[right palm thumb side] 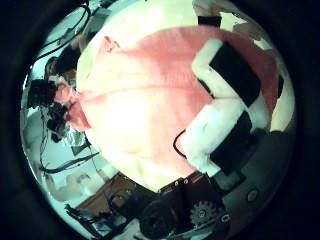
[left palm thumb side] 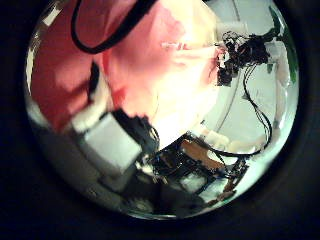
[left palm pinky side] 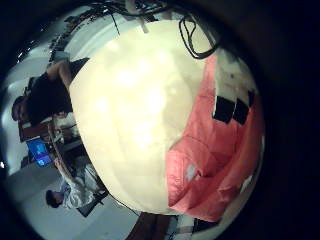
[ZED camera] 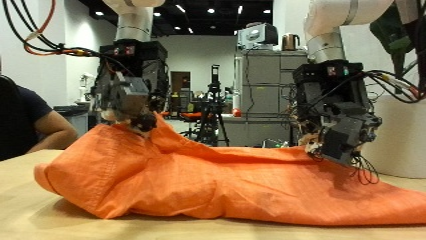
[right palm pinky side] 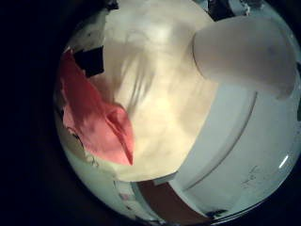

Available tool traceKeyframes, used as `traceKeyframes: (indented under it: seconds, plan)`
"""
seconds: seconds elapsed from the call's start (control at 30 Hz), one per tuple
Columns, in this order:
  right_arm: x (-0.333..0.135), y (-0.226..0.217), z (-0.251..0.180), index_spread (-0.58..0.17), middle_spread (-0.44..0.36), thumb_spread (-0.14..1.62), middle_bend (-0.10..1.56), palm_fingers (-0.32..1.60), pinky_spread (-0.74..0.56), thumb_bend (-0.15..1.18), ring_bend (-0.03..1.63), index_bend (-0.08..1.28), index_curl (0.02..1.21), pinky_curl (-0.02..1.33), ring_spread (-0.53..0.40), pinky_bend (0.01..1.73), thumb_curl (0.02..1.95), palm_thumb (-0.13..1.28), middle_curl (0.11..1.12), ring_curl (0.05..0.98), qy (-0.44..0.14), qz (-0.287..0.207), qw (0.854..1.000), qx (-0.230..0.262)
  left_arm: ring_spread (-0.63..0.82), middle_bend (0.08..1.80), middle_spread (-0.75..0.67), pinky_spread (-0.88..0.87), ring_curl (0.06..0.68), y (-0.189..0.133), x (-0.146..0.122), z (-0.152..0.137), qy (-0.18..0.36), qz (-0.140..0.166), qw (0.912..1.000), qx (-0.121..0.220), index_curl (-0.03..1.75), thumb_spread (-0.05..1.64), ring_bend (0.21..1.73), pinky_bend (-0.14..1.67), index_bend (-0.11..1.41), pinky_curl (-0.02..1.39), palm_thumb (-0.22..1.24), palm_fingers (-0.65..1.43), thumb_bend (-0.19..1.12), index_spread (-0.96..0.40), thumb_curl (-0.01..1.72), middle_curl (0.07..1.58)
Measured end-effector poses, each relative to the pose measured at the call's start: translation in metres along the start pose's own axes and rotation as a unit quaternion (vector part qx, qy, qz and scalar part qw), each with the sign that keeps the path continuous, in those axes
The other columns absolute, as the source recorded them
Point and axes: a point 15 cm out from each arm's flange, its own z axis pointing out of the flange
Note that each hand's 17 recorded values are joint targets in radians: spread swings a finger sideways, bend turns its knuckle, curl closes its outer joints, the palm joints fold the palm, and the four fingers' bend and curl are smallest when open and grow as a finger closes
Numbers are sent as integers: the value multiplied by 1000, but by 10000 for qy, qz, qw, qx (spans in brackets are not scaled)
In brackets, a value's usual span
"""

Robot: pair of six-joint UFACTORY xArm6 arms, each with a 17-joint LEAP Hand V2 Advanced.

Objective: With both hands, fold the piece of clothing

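While a rumpled orange fabric garment lies across the pale wooden bench, left hand fingers pinching its raised corner at ten o'clock, right hand at two o'clock, fingers curled into the cloth's far edge

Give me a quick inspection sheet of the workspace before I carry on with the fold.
Surface: pale table, mostly bare where the cloth does not cover it.
Job's things: orange garment lying crumpled across the table, one edge lifted into a peak at the left hand.
Clutter: a large whitish cylinder on the table, behind the right hand.
Hands: left hand pinches the raised edge of the garment; right hand is down at the garment's far edge, its grip not clear.
Cables: left out of this sheet.
Surroundings: metal cabinet behind the table.
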Motion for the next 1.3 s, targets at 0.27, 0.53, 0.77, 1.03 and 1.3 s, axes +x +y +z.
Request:
traceKeyframes:
  seconds: [0.27,0.53,0.77,1.03,1.3]
  plan:
    - [7,22,-29,-407,-116,1573,660,229,-289,13,988,341,693,583,-214,812,282,840,634,498,59,11,9973,726,424,153,294,370,275,23,-3,-32,99,-83,9992,387,776,1086,625,543,46,428,478,-283,-35,-4,449,612]
    - [13,79,-52,-410,-113,1557,622,287,-103,-3,925,398,641,499,-203,656,261,822,590,455,64,-106,9979,629,569,149,445,549,221,62,1,-51,70,-8,9981,608,495,1086,507,432,95,348,441,-189,-28,123,397,444]
    - [26,118,-38,-402,-102,1480,521,137,60,-16,740,401,594,455,-133,579,252,766,529,397,113,-478,9987,109,606,155,466,564,206,113,22,-29,242,113,9996,72,365,1080,458,378,116,323,439,-141,-24,144,372,354]
    - [54,154,16,-399,-101,1267,371,48,217,-31,492,316,490,378,5,479,276,713,432,290,329,-718,9945,-688,618,168,453,556,201,142,47,-3,323,292,9986,-305,285,1073,427,338,125,312,442,-107,-23,154,356,297]
    - [64,161,72,-367,-50,1088,272,76,251,-31,384,219,422,338,87,407,280,629,379,250,300,-801,9870,-1360,614,172,445,556,202,155,57,3,334,326,9978,-461,246,1076,412,320,132,311,450,-89,-22,162,347,271]
